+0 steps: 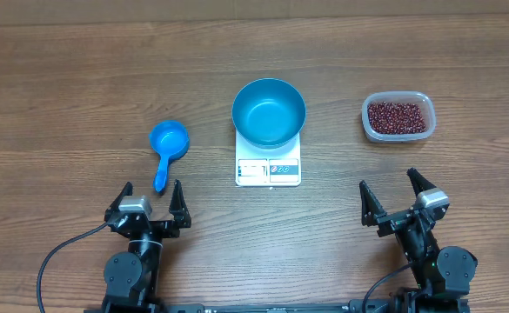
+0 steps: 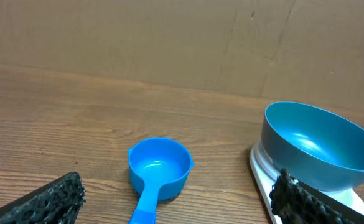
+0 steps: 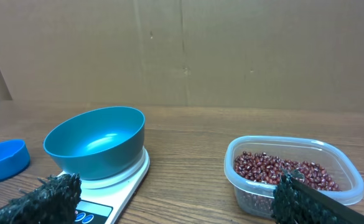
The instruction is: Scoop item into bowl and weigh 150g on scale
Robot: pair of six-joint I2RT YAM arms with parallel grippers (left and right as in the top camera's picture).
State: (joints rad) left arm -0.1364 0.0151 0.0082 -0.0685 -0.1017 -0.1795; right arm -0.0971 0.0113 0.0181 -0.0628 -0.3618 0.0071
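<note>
scoop of blue plastic (image 1: 168,143) is lying on brown wooden table (image 1: 63,87), nine o'clock of round blue bowl (image 1: 269,111); left gripper (image 1: 152,186), right gripper (image 1: 387,180) are gaping wide.

A small blue scoop (image 1: 169,139) lies on the brown wooden table (image 1: 63,87), its handle pointing to the near edge. A clear plastic tub (image 1: 368,129) sits well apart from it. Behind the table stands what may be cardboard (image 2: 138,37)

Both black arms (image 1: 130,265) carry grey wrist blocks (image 1: 135,205), trailing cables (image 1: 42,283) and knobbly black fingers (image 2: 51,198).
</note>
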